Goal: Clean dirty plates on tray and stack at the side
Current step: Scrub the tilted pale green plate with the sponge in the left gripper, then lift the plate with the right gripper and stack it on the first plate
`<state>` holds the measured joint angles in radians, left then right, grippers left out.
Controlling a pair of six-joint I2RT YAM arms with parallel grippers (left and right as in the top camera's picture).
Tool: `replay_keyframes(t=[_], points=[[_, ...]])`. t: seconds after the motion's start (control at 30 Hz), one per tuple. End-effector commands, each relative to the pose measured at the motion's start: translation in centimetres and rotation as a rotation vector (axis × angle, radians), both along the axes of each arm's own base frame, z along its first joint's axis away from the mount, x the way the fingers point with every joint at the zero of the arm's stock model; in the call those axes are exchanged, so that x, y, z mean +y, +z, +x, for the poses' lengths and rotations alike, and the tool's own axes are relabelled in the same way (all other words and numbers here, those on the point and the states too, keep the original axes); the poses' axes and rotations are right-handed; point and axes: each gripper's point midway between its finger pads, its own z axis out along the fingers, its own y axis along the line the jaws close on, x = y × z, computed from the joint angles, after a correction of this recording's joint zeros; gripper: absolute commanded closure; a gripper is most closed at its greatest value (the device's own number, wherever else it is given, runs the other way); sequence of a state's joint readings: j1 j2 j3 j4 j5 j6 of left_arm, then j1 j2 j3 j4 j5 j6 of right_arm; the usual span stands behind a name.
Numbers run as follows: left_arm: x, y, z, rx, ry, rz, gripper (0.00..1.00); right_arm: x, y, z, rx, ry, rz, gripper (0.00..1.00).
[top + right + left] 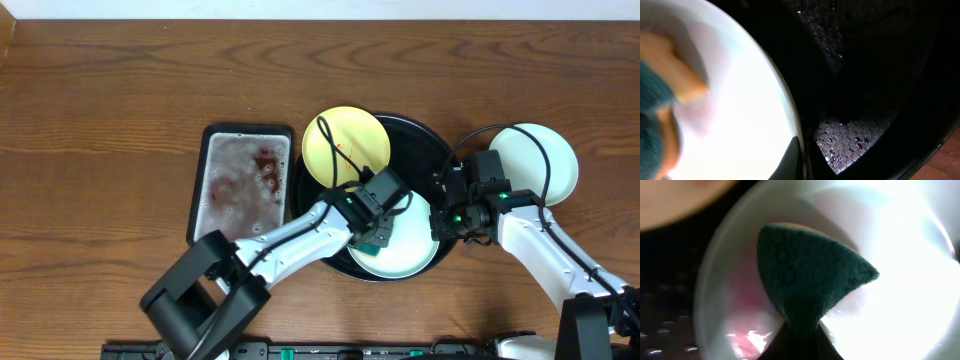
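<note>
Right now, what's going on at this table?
The left gripper presses a dark green sponge onto a pale mint-green round plate in the large round black tray; pink smears show beside it. The right gripper pinches that plate's rim. A pale yellow round plate overlaps the tray's edge; a second mint-green plate sits on the wooden table beside the tray.

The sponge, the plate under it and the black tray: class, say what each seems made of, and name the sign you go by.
Sponge: fuzzy matte green scouring fibre, apparently on orange foam. Plate: smooth and glossy with strong glare; glazed ceramic or hard plastic, undecidable. Black tray: dull, finely speckled surface holding water beads; probably plastic or coated metal.
</note>
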<state>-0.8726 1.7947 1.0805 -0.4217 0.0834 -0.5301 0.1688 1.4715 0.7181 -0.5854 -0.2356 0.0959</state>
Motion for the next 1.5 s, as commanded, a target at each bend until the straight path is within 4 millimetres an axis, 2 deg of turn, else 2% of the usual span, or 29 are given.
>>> replay_keyframes(t=[0.0,0.1,0.2,0.27,0.33,0.5,0.7,0.8,0.87,0.93,1.07,1.17,1.37,1.47], points=[[1.3,3.1,2.0,-0.118,0.024,-0.01,0.93,0.2,0.0,0.0,0.0,0.0,0.002,0.99],[1.0,5.8,2.3,-0.167,0.026,-0.069,0.93,0.2,0.0,0.1,0.0,-0.004,0.003,0.99],[1.6,8.2,2.7,-0.208,0.047,-0.106,0.92,0.1,0.1,0.5,-0.015,-0.009,0.006,0.95],[2.8,9.3,3.5,-0.234,0.085,-0.107,0.93,0.2,0.2,0.7,-0.027,-0.008,0.008,0.85],[4.8,9.9,4.5,-0.251,0.14,-0.083,0.92,0.3,0.2,0.8,-0.031,-0.008,0.009,0.85],[10.9,9.3,6.9,-0.215,0.303,-0.01,0.93,0.4,0.0,0.8,-0.033,-0.001,0.009,0.83],[17.5,8.7,9.2,-0.186,0.493,0.034,0.93,0.4,-1.8,0.2,-0.024,0.0,0.008,0.8],[20.1,8.1,9.7,-0.162,0.563,0.039,0.93,0.3,-2.6,-0.1,-0.006,-0.013,0.008,0.88],[21.4,7.4,9.5,-0.143,0.583,0.06,0.93,0.5,-2.6,0.1,-0.01,-0.015,0.018,0.98],[22.3,6.8,9.3,-0.123,0.6,0.076,0.93,0.9,-2.2,0.4,-0.021,-0.01,0.041,0.99],[23.2,5.9,9.1,-0.109,0.564,0.112,0.93,1.5,-0.7,1.2,-0.055,-0.001,0.072,0.99],[23.5,5.8,9.1,-0.11,0.542,0.125,0.93,1.2,1.4,2.3,-0.114,0.019,0.056,0.99],[23.7,5.8,9.2,-0.109,0.549,0.124,0.92,-2.7,6.4,5.0,-0.298,-0.044,-0.17,0.99],[23.7,5.7,9.1,-0.107,0.548,0.126,0.92,-5.9,9.1,6.1,-0.41,-0.124,-0.333,0.99]])
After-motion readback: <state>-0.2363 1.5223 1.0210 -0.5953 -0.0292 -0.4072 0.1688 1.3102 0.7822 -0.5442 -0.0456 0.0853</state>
